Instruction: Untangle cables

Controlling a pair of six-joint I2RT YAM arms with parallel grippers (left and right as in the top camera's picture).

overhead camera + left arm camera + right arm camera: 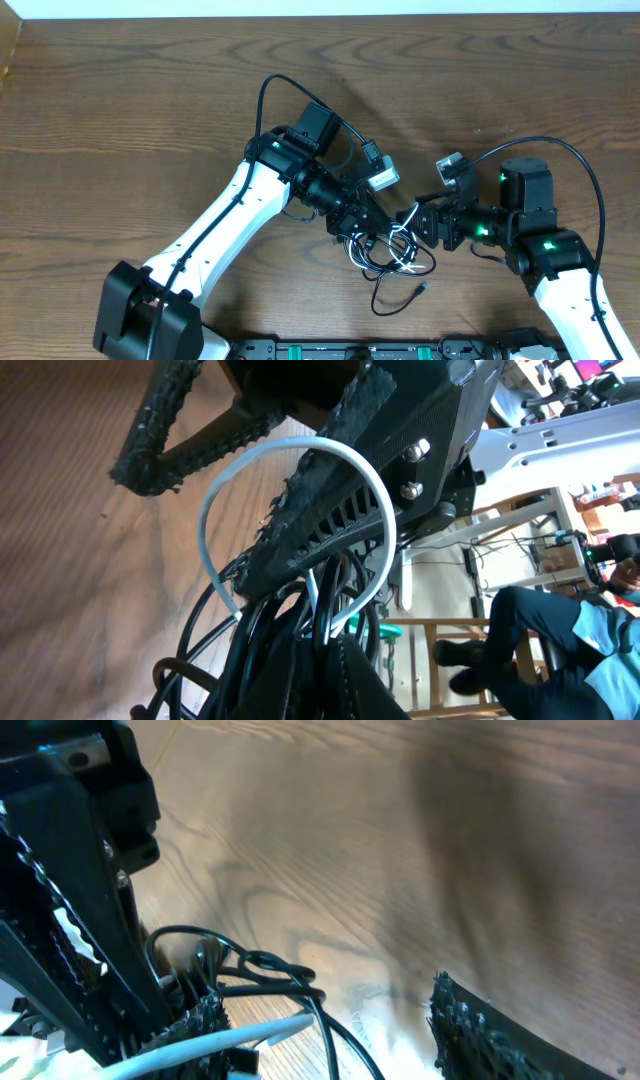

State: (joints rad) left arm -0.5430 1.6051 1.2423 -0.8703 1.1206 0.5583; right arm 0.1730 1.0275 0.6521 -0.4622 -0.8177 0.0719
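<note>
Cables [395, 255], tangled above the worktop [150, 100]: left gripper [367, 227] clamps them; right gripper [411, 219], jaws apart, should pinch the white cable [290, 446] loop and draw it outward slowly.

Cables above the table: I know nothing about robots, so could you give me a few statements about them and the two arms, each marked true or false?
1. The cables hang in one tangle between the two arms. True.
2. All the cables are black. False: one white cable loops among the black ones.
3. The right end effector is open. True.
4. The left end effector is open and holds nothing. False: it is shut on the cables.
5. The table is glass. False: it is brown wood.
</note>
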